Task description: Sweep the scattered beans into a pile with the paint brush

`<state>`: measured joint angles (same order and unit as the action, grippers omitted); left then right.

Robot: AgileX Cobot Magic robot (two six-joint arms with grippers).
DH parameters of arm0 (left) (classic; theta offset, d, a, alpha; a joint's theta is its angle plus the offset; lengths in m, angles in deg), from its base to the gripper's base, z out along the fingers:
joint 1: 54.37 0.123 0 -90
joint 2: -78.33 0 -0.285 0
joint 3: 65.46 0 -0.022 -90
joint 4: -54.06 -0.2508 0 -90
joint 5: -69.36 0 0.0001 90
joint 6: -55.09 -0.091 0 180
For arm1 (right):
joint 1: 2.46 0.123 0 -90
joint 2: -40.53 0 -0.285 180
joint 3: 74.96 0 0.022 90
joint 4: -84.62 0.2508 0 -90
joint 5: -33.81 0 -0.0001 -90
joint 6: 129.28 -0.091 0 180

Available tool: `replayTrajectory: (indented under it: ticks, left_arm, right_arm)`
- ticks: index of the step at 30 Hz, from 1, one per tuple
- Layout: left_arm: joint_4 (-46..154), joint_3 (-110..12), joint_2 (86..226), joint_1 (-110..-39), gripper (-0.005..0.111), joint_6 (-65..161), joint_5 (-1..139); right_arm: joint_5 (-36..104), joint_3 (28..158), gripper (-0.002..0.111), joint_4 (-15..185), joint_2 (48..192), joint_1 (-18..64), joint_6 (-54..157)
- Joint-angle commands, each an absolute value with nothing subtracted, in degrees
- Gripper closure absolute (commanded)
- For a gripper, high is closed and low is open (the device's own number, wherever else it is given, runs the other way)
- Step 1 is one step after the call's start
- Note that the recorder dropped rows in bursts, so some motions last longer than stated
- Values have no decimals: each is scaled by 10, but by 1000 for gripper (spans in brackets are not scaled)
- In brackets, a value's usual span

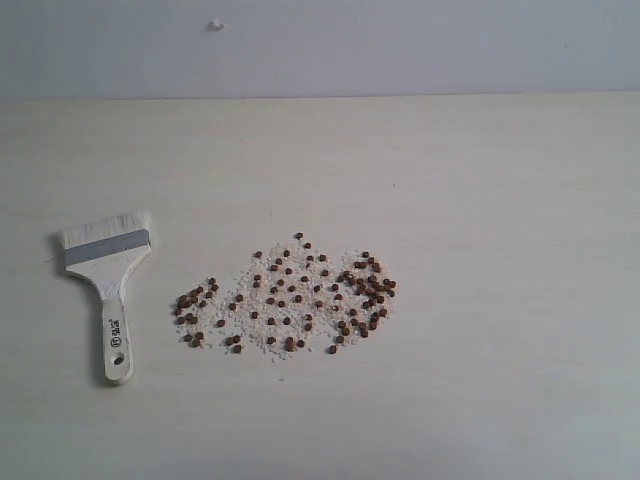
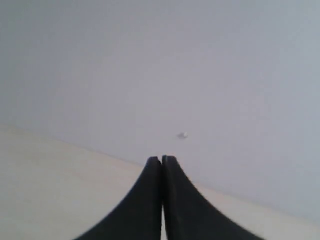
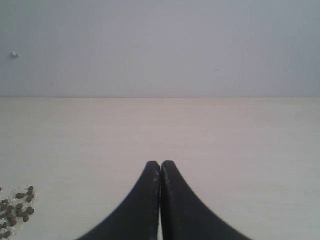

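Dozens of beans (image 1: 285, 300) scattered on table (image 1: 500, 300). Brush (image 1: 108, 290) lies flat just left of them, handle toward near edge, bristles away. Left gripper (image 2: 161, 159) and right gripper (image 3: 160, 163) pinched shut, empty. Left arm likely nearer brush.

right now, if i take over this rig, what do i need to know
Left gripper: shut, empty, up off the table.
Right gripper: shut, empty, also off the table, with the edge of the beans showing in its wrist view.
Paint brush: lying flat on the left side of the table, bristles toward the far edge, handle toward the near edge. Nothing is holding it.
Beans: a wide loose scatter just right of the brush, not touching it.
Done: nothing.
Left: open a gripper, pick up the brush by its handle, and sweep the beans into one pile.
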<state>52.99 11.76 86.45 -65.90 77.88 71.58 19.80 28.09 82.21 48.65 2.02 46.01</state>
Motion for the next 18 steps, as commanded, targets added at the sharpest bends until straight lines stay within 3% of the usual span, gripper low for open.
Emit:
replayTrajectory:
  ticks: [1,4,7,18]
  left_arm:
    - [536,118,861,-658,107,903,783]
    - [536,118,861,-658,107,902,845]
    - [536,64,878,-658,107,897,785]
    - [494,-289,1322,-658,107,799,290]
  right_arm:
    - [205,278,108,817,483,18,460]
    - [205,278,108,817,483,18,460]
    - [205,278,108,817,483,18,460]
    - [205,278,108,817,483,18,460]
